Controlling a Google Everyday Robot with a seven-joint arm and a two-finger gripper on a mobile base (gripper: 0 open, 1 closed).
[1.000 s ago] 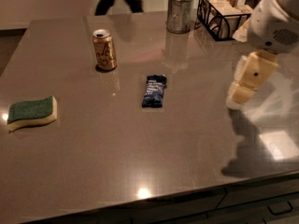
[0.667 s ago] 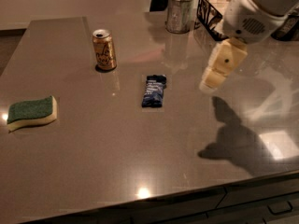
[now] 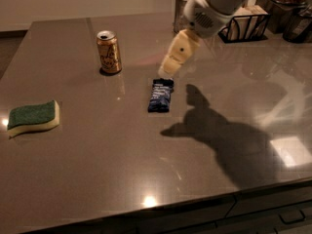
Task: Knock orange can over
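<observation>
The orange can [image 3: 108,52] stands upright on the brown table [image 3: 97,155] at the back left, with a silver top and a dark drawing on its side. My gripper [image 3: 171,66] hangs above the table to the right of the can, with a gap between them. It hovers high up near a dark blue snack packet [image 3: 160,95]. It holds nothing.
A green and yellow sponge [image 3: 32,117] lies at the left edge. A silver cup [image 3: 179,13] and a black wire basket [image 3: 243,23] stand at the back, behind my arm. More containers sit at the back right corner [image 3: 287,4]. My arm's shadow falls on the right half.
My arm has swung left across the table, from the right edge to high up near the snack packet, closer to the can. The can, packet and sponge have not moved.
</observation>
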